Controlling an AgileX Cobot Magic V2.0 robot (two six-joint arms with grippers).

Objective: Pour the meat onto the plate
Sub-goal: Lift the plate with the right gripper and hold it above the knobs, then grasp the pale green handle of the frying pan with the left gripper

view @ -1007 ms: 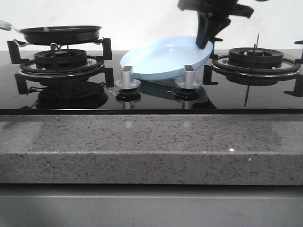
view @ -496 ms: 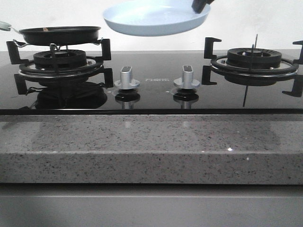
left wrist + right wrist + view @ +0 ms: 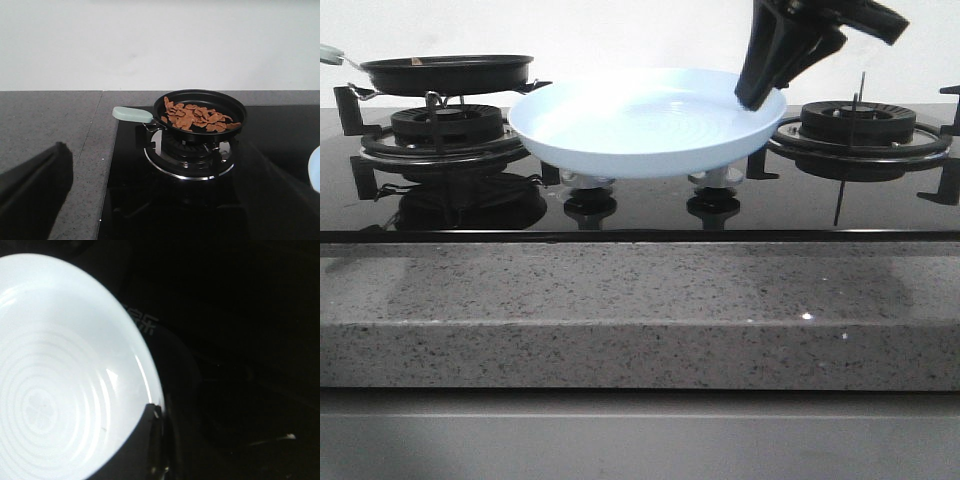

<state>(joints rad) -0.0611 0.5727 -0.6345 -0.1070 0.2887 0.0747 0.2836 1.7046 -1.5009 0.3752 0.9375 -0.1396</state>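
Currently right gripper (image 3: 757,92) clamps the plate (image 3: 640,125) rim, holding it above the stove knobs beside the frying pan (image 3: 448,72); meat (image 3: 197,116) sits in that pan, left gripper spread empty, must likely grab pan handle (image 3: 132,114) next

Plain white wall (image 3: 620,30) runs behind everything, totally bare, lit evenly. The counter (image 3: 620,310) is speckled grey stone with a thick front edge, catching a couple of tiny light glints. Set into it is a glossy black glass cooktop (image 3: 640,215) that mirrors whatever sits on it. In the left wrist view the same grey stone (image 3: 50,120) stretches off beside the glass.
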